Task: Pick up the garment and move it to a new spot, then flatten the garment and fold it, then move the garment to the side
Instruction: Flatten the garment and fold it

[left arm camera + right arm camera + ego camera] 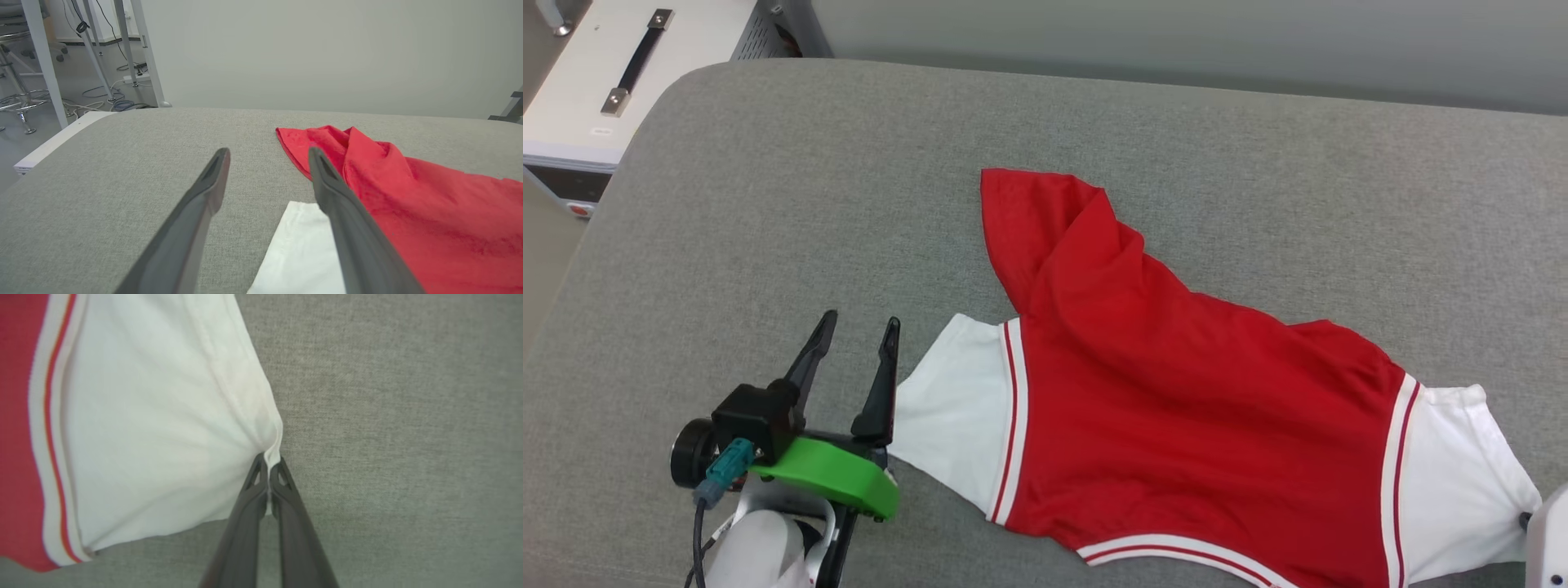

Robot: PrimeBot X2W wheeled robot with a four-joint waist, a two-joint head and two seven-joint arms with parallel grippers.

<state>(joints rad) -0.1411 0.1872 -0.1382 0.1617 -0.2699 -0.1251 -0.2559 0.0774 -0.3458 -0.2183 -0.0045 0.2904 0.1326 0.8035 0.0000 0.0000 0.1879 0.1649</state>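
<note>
Garment (1176,392) is lying rumpled on grey pad (768,204), looking light & floppy, w/ right gripper (269,459) pinching white sleeve edge (274,443), left gripper (863,318) hanging agape beside other sleeve (947,400).

The left gripper (268,151) is hovering, fingers spread wide, above the grey desk (122,175), 1 finger crossing the white edge of the garment (429,212).

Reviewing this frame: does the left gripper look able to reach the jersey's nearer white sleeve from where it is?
Probably yes. The left gripper is open, and the white sleeve lies flat on the grey cushion right beside one of its fingers, with nothing between them.
</note>
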